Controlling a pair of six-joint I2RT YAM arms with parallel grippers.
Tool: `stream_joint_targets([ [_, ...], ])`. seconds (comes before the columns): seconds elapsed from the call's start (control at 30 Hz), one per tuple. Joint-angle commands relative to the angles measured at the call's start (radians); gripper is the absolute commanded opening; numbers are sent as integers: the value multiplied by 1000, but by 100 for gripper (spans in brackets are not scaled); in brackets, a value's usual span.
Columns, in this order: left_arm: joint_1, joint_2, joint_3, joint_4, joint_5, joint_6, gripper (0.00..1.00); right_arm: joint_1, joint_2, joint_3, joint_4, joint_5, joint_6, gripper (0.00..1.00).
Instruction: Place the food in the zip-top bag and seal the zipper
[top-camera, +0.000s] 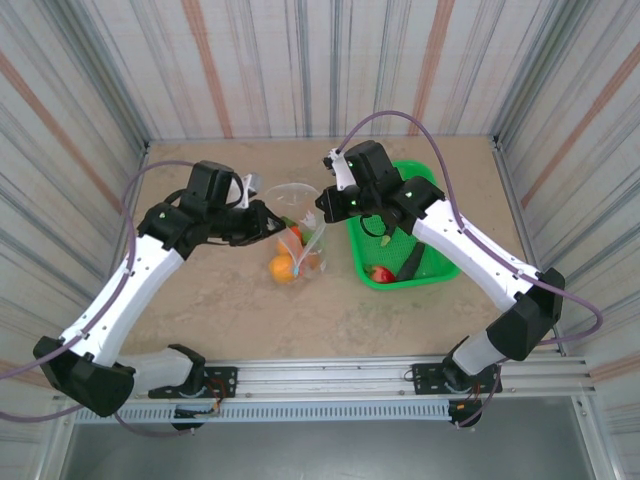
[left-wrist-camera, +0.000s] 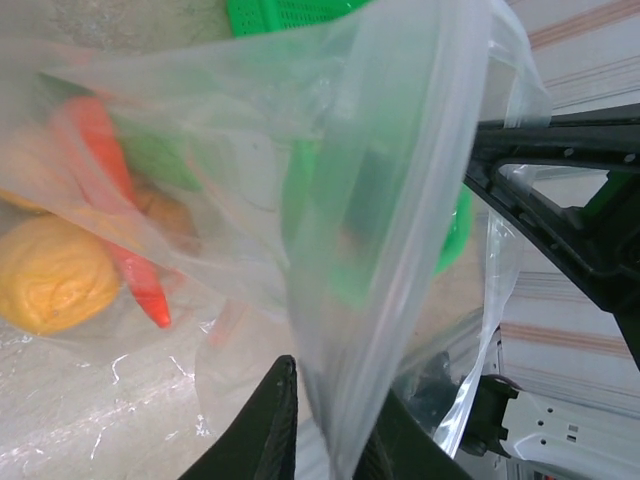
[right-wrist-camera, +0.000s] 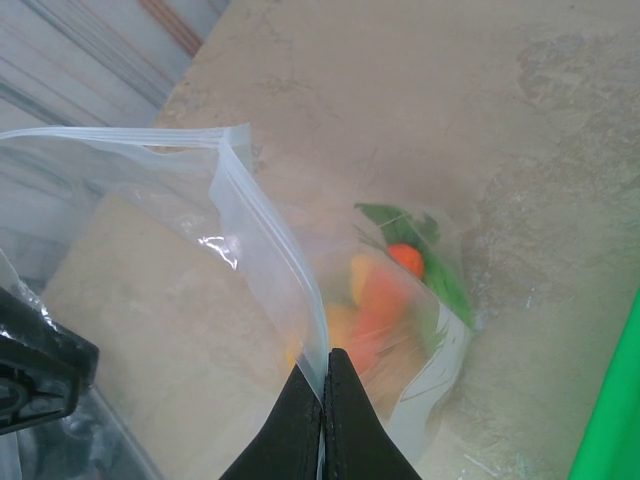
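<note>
The clear zip-top bag (top-camera: 297, 215) hangs stretched above the table between my two grippers. My left gripper (top-camera: 268, 222) is closing on its left edge, and the film runs down between the fingers (left-wrist-camera: 262, 420). My right gripper (right-wrist-camera: 325, 365) is shut on the pale zipper (right-wrist-camera: 270, 230) at the right side of the mouth. The mouth gapes open between them. Low in the bag lie an orange (top-camera: 283, 268), a carrot (left-wrist-camera: 120, 200) and a yellow-orange fruit (left-wrist-camera: 50, 275). A carrot top with green leaves (right-wrist-camera: 405, 258) shows through the film.
The green mesh basket (top-camera: 432, 268) sits just right of the bag, under my right arm. In it are a red fruit (top-camera: 381, 273) and a dark eggplant (top-camera: 411, 262). Striped walls close in the table on three sides.
</note>
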Motion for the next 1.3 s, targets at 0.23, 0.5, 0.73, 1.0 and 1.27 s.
stream_joint_targets([
  [0.23,9,-28,125,-25,-58,49,0,-36,8,-9,-23,26,1,6],
  [0.5,9,14,199,-127,-74,124,0,-49,23,12,-20,20,-10,21],
  [0.73,26,51,174,-108,-36,127,0,-40,-44,11,33,-32,-55,63],
  [1.0,18,78,125,-16,71,77,0,-197,-112,-88,-22,130,-35,61],
  [1.27,8,91,93,73,129,31,0,-409,115,-154,-102,161,105,68],
])
